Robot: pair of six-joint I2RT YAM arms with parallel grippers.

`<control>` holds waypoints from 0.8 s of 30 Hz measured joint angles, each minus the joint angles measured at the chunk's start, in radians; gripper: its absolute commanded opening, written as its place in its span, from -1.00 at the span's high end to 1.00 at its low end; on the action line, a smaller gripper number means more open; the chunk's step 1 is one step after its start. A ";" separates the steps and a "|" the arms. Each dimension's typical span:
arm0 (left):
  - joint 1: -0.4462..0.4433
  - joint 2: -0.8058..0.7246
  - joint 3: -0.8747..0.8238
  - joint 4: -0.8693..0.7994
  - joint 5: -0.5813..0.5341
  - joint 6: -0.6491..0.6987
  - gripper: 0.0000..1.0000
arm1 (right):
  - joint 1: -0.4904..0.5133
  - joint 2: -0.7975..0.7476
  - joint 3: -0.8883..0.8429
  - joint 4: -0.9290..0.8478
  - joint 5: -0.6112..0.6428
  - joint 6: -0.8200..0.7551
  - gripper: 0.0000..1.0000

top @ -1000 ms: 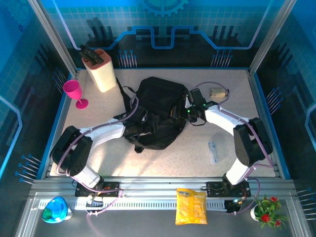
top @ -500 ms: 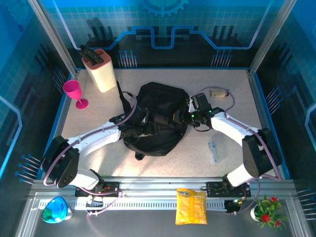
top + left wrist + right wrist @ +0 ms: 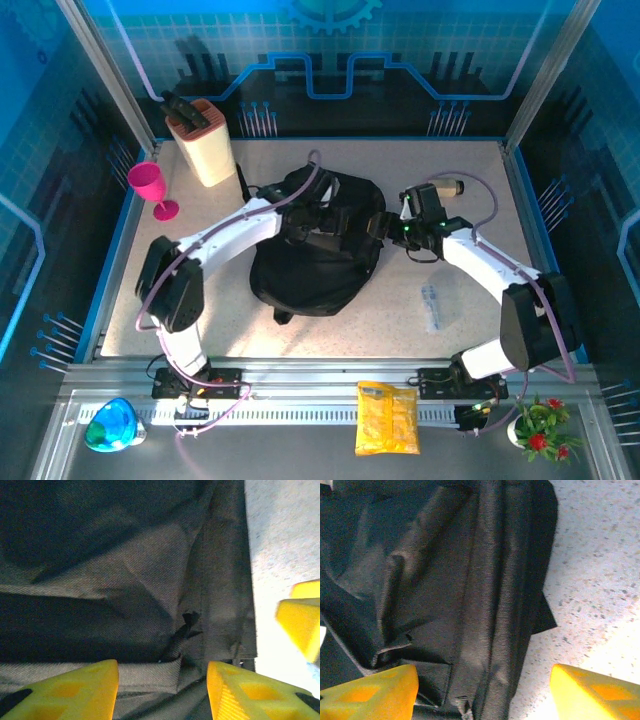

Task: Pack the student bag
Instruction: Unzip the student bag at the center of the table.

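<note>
Facing the student bag point(image 3: 310, 280), left hand point(image 3: 162, 667) and right hand point(image 3: 482, 672) stand spread; knife block point(image 3: 205, 145) and pink goblet point(image 3: 148, 185) sit apart.

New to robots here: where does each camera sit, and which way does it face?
Top external: above and behind the arms, looking down on the table; both arms show.
Left wrist: on the left arm, facing the student bag; left gripper's yellow fingers show.
Right wrist: on the right arm, facing the bag's edge; right gripper's fingers show.
Shared: the bag.
</note>
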 measured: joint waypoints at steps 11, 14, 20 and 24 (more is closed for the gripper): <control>-0.072 0.192 0.235 -0.165 -0.087 0.151 0.01 | -0.030 0.013 -0.027 0.013 -0.034 0.018 -0.39; -0.074 0.245 0.294 -0.212 -0.107 0.181 0.07 | -0.030 0.021 -0.029 0.016 -0.046 0.025 -0.39; -0.074 0.315 0.369 -0.304 -0.114 0.233 0.44 | -0.031 0.026 -0.033 0.017 -0.050 0.030 -0.38; -0.074 0.316 0.389 -0.328 -0.115 0.241 0.52 | -0.031 0.026 -0.033 0.017 -0.051 0.033 -0.38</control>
